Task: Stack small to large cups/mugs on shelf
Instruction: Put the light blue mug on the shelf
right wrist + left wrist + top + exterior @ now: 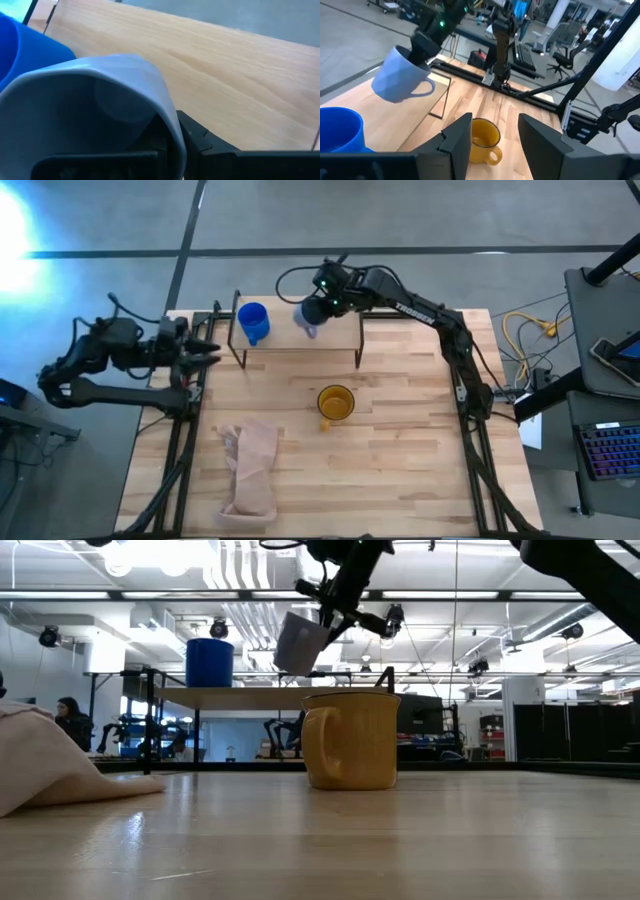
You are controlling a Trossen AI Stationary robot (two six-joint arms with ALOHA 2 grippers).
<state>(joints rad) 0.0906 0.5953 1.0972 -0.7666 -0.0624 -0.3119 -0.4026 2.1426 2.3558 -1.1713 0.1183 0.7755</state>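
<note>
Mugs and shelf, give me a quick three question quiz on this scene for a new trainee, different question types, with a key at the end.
1. True or false: the yellow mug stands on the shelf.
2. Which gripper holds the grey-blue mug? A) left B) right C) neither
3. Fill in: the mug standing on the shelf is the ___ mug.

Key:
1. False. It stands on the table, in front of the shelf.
2. B. The right gripper holds it tilted in the air above the shelf, beside the blue mug. The left gripper waits open at the table's left edge.
3. Blue.
</note>
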